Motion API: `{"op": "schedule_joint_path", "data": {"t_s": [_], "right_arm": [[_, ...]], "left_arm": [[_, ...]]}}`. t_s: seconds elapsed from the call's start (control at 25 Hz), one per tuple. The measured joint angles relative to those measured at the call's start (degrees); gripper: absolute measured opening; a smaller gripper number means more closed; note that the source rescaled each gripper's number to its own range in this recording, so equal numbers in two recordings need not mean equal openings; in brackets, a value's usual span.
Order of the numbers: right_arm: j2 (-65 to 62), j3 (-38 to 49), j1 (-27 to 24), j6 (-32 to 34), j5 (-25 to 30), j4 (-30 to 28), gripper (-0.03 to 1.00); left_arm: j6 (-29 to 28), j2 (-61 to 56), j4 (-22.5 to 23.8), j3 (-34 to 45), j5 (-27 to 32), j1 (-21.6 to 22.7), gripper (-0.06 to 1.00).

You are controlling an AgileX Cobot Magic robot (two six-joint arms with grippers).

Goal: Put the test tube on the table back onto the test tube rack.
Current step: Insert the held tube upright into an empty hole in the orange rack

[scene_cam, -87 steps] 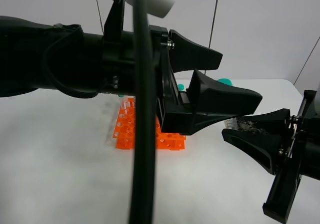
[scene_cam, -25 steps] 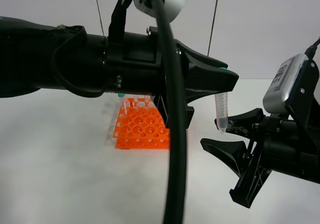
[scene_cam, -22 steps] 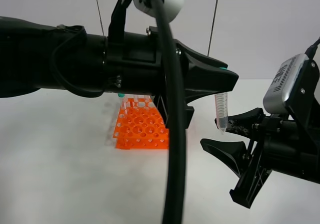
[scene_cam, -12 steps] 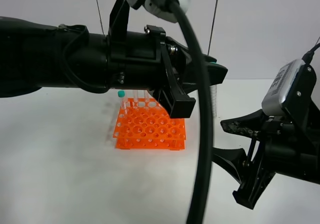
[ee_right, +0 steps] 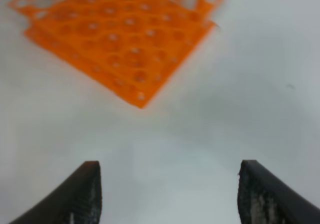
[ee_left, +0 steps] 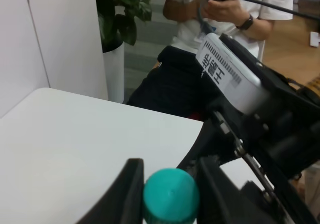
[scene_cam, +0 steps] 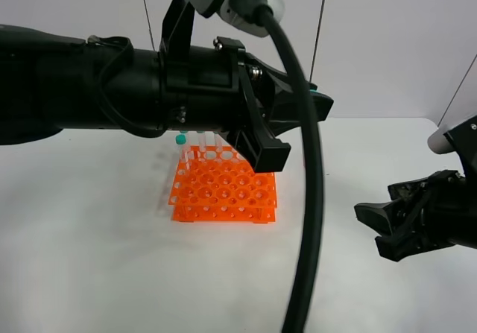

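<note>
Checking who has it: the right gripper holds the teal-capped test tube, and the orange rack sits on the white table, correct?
No: the left gripper holds the test tube, as the left wrist view shows. The rack does sit on the table.

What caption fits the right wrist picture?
Open black right gripper above the white table, bright orange plastic test tube rack ahead.

Sideways dark characters and barcode-like ticks, not legible, on the white camera housing (ee_left: 227, 71).
</note>
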Motion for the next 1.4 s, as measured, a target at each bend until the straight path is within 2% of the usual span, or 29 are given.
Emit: {"op": "schedule_joint_path", "data": {"t_s": [0.12,0.44,0.56,0.76,0.84,0.92,1.04,1.16,1.24,1.4], "right_arm": [[0.0,0.0,-2.7,5.2,2.2,-3.3,0.85],[0.0,-0.9,-10.9,24.5,6.2,-15.9,1.00],[0.0,-4.7,-13.6,27.6,13.3,-20.1,1.00],[0.0,-12.3,-15.1,27.9,28.5,-24.9,1.00],[0.0,-14.5,-15.1,27.9,35.2,-24.5,1.00],[0.0,-16.1,-15.1,27.1,41.7,-21.4,1.00],[-0.1,-16.5,-15.1,20.2,47.9,-10.6,1.00],[-0.2,-16.5,-15.1,14.8,47.5,-0.4,1.00],[-0.2,-16.5,-15.1,14.2,45.8,0.4,1.00],[-0.4,-16.5,-15.1,15.5,45.0,-4.2,1.00]], "left_arm": [[0.0,0.0,0.0,0.0,-0.1,0.0,0.00],[0.0,0.0,0.0,0.0,-0.2,0.0,0.00],[0.0,0.0,0.0,0.0,-0.2,0.0,0.00],[-0.6,0.0,0.0,0.0,-0.2,0.0,0.00],[-1.4,0.0,0.0,0.0,-0.2,0.0,0.00],[-1.7,0.0,-0.1,0.0,-0.2,0.0,0.00],[-2.0,0.0,-0.1,0.0,-0.2,0.0,0.00],[-2.0,0.0,-0.1,0.0,-0.2,0.0,0.00],[-2.2,0.0,-0.1,0.0,-0.2,0.0,0.00],[-2.5,0.0,-0.1,0.0,0.1,0.0,0.00]]}}
